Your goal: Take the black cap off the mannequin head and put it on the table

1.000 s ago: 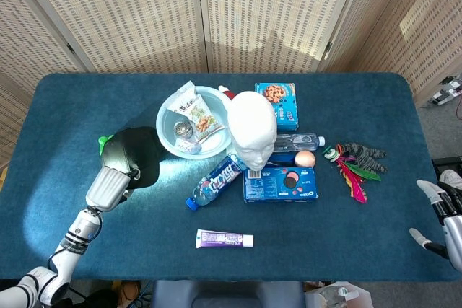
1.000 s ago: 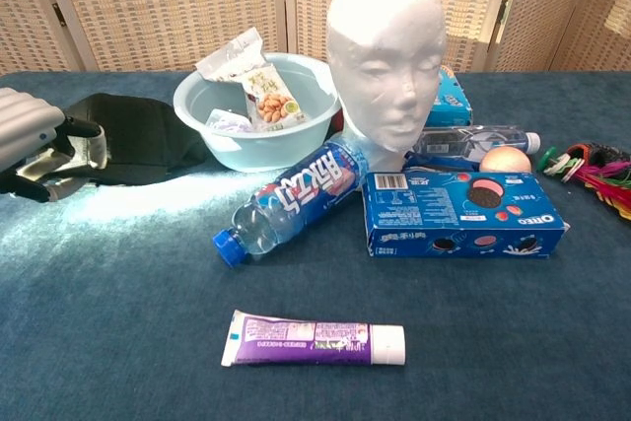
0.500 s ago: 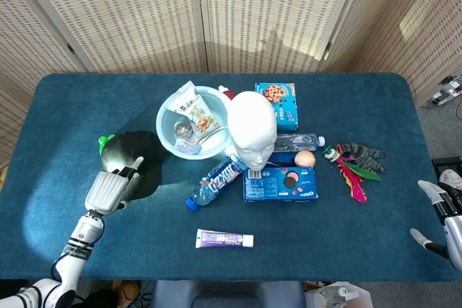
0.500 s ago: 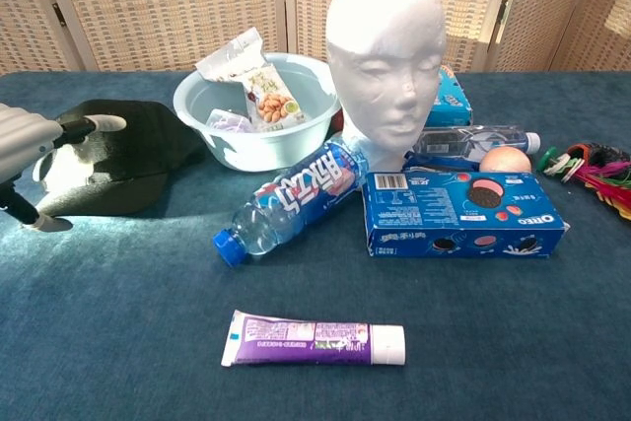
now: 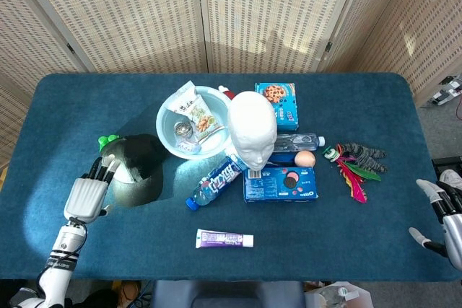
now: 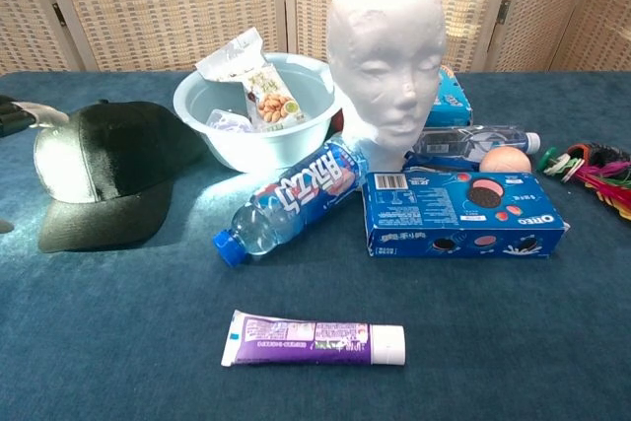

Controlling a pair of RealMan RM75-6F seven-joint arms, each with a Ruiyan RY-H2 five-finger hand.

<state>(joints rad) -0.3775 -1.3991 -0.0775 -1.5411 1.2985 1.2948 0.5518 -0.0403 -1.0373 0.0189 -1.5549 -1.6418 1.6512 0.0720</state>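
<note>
Black cap [image 6: 106, 170] is lying on the table [image 5: 375, 113], crown up, brim pointing toward me, left of the pale blue basin [image 6: 258, 132] and well apart from the mannequin head [image 6: 384, 56], which is standing bare at the table's middle. I'm seeing my left hand [image 5: 88, 192] sitting just beside the cap on its left, fingers [image 5: 107, 169] stretched out and apart, tips touching or nearly touching the cap's edge, gripping nothing; in the chest view only its pale-tipped dark fingers [image 6: 12, 115] are poking in at the left border. My right hand [image 5: 442, 210] is hanging off the table's right edge, partly cut off by the frame, fingers looking spread with nothing in them.

Snack packets [image 6: 254, 81] are sitting in the basin. A blue-labelled bottle [image 6: 291, 200] is lying tilted between the basin and the Oreo box [image 6: 461, 213], its cap end toward me. A clear water bottle [image 6: 471, 141] and a peach-coloured ball [image 6: 505, 160] are lying behind the Oreo box, a cookie box [image 5: 277, 103] behind the head. A purple toothpaste tube [image 6: 314, 339] is lying alone near the front edge. Coloured feathers [image 5: 355, 171] are lying to the right.
</note>
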